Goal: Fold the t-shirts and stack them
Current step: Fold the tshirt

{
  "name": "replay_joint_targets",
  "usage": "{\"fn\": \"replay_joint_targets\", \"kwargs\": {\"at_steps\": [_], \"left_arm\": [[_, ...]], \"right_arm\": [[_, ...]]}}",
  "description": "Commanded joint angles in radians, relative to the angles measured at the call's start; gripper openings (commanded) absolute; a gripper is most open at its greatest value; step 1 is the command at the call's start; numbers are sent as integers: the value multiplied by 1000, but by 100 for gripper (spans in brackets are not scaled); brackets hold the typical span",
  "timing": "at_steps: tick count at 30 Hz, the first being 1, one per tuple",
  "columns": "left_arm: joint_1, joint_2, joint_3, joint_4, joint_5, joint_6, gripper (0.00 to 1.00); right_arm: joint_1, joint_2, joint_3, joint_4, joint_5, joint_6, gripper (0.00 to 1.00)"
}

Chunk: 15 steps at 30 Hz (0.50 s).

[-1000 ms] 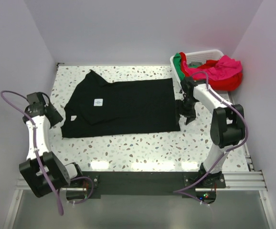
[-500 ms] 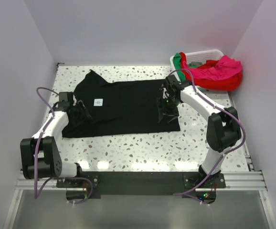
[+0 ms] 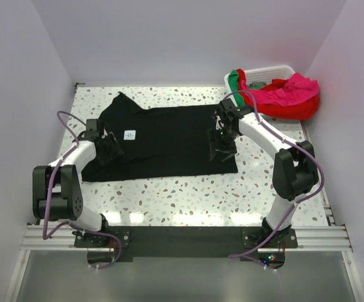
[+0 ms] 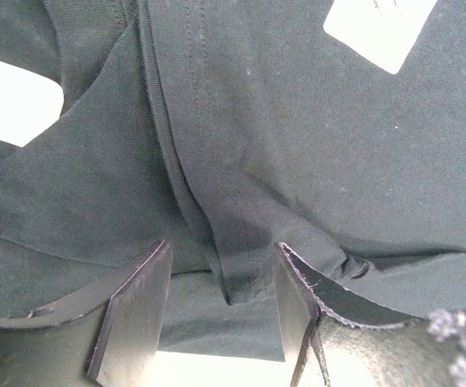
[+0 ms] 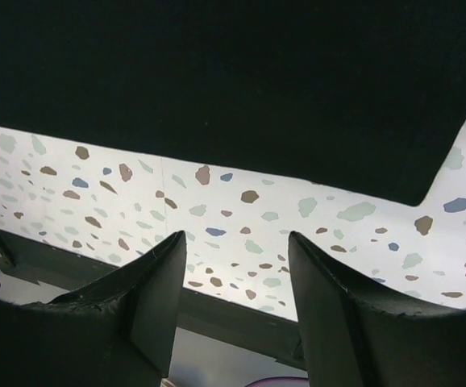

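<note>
Two grippers, both spread, neither clamping | left gripper [image 4: 223,250] low on the label end of the black shirt [image 3: 163,138], a raised fold of cloth between its fingers, not pinched | right gripper [image 5: 237,238] over the shirt's right end, nothing between its fingers | black shirt flat on table [image 3: 188,189], white label [image 3: 130,134] up | pink shirt [image 3: 298,85], red shirt [image 3: 295,108], green shirt [image 3: 234,82] heaped in basket [image 3: 273,68], far right corner

Flat black t-shirt [image 3: 169,141]; colourful t-shirts [image 3: 292,94] in basket [image 3: 270,68]

Black t-shirt [image 3: 169,141] with white label [image 3: 130,134]; speckled white table [image 3: 188,192]; red shirt [image 3: 300,109], magenta shirt [image 3: 298,87].
</note>
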Motion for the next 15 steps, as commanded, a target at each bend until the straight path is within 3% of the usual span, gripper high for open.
{"fn": "replay_joint_targets", "kwargs": {"at_steps": [1, 15], "left_arm": [[-10, 13, 37, 52, -25, -16, 58], [-85, 110, 96, 247, 80, -87, 59]], "right_arm": [[-3, -42, 0, 0, 14, 4, 57], [-1, -40, 2, -7, 18, 7, 57]]}}
